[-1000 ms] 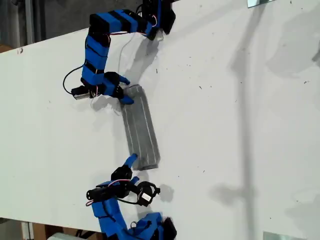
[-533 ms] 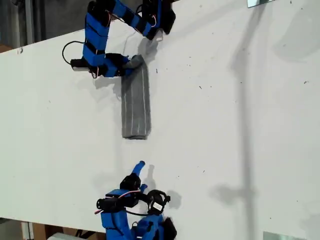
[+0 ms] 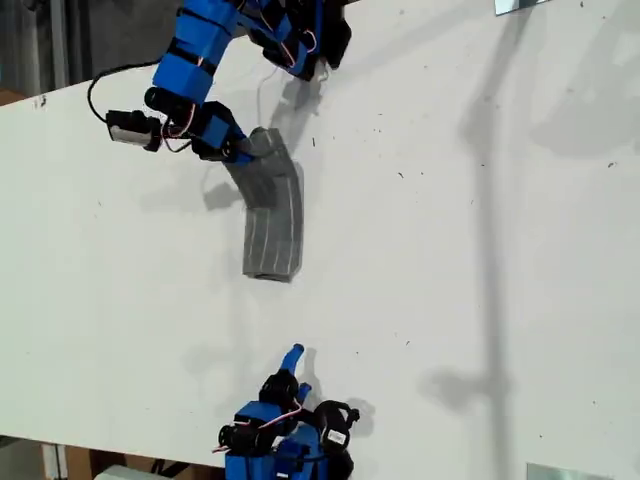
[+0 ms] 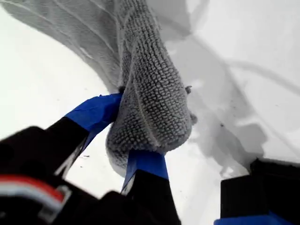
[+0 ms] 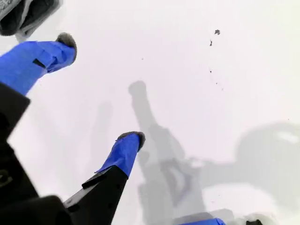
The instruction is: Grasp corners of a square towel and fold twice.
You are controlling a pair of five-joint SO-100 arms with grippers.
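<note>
The grey striped towel is folded into a narrow strip on the white table. My first gripper is shut on its upper end in the exterior view and holds that end slightly raised. The rest of the strip trails down onto the table. In the first wrist view the bunched towel is pinched between the blue fingers of my first gripper. The separate corners are buried in the folds. My second gripper is open and holds nothing, well below the towel's lower end. The second wrist view shows only bare table in my second gripper.
Both arm bases stand on the table, one at the exterior view's top and one at its bottom. Small dark specks dot the surface. The table's edges run along the exterior view's top and bottom at the left.
My first gripper has lifted the towel's upper end and swung it toward the exterior view's left. The towel's lower end slid upward. My second gripper has drawn back toward the bottom edge.
</note>
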